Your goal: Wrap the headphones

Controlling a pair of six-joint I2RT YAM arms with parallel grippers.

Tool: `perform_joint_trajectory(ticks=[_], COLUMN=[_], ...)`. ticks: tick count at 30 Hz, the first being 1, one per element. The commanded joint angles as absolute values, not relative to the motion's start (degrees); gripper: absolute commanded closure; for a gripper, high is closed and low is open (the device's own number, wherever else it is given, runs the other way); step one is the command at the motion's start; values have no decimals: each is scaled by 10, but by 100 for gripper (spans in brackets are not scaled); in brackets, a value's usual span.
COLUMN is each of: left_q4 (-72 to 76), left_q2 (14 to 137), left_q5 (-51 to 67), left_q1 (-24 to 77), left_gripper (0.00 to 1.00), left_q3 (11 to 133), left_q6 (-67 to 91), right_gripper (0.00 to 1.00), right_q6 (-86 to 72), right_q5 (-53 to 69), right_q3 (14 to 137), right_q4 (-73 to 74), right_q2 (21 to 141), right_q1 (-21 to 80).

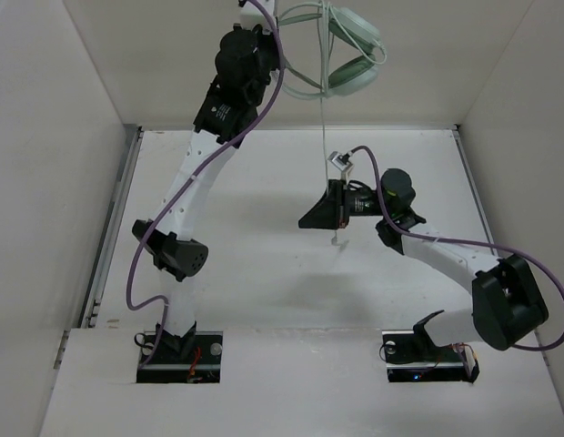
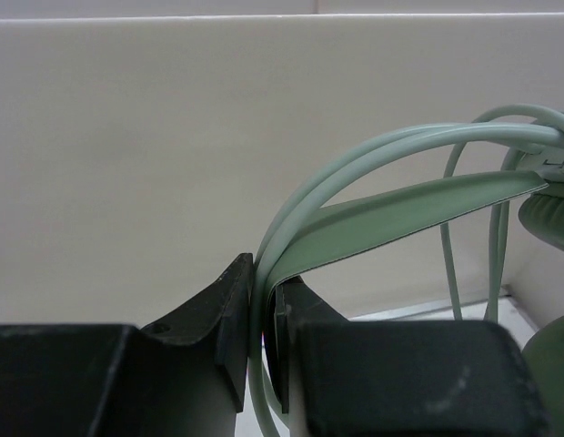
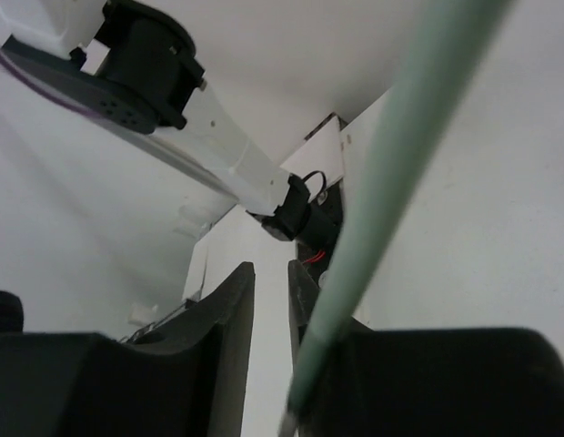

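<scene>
The pale mint-green headphones hang high at the back, near the rear wall. My left gripper is shut on their thin headband, which sits pinched between the fingers; an ear cup shows at the right edge. The thin cable drops straight down from them to its free end above the table. My right gripper is well above mid-table, at that cable. Its jaws stand a narrow gap apart with the cable between them. The cable crosses in front of the right finger and runs down into the gap.
White walls enclose the table on three sides, with a metal rail along the left edge. Purple arm cables loop beside both arms. The left arm fills the upper left of the right wrist view.
</scene>
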State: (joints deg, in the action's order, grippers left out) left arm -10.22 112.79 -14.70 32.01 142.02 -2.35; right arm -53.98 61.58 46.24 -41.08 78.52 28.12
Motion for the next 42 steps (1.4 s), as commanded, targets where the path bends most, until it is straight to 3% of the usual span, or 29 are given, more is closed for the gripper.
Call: perform_joint_trajectory(ticks=[1, 8, 15, 21, 24, 27, 36, 42], left_q4=[26, 106, 113, 88, 74, 60, 9, -42], left_q2=[1114, 1110, 1094, 1065, 1052, 1042, 1007, 982], left_q5=[-217, -256, -252, -228, -215, -207, -162, -98], left_q1=[306, 302, 316, 341, 342, 343, 340, 355], left_gripper=[97, 97, 97, 97, 97, 97, 97, 97], left_q3=[1412, 1317, 1222, 1150, 1122, 1107, 1064, 1047], left_q6=[-63, -168, -202, -215, -223, -228, -236, -216], right_gripper=[75, 86, 92, 92, 93, 94, 95, 95], right_q6=[-520, -451, -280, -26, 171, 278, 415, 444], right_q5=[667, 718, 714, 618, 499, 406, 202, 77], right_q3=[501, 569, 697, 829, 925, 969, 1006, 950], right_q4=[-427, -302, -43, 231, 405, 484, 483, 313], right_q2=[760, 743, 744, 764, 792, 807, 806, 789], right_q1=[294, 297, 246, 200, 199, 204, 194, 177])
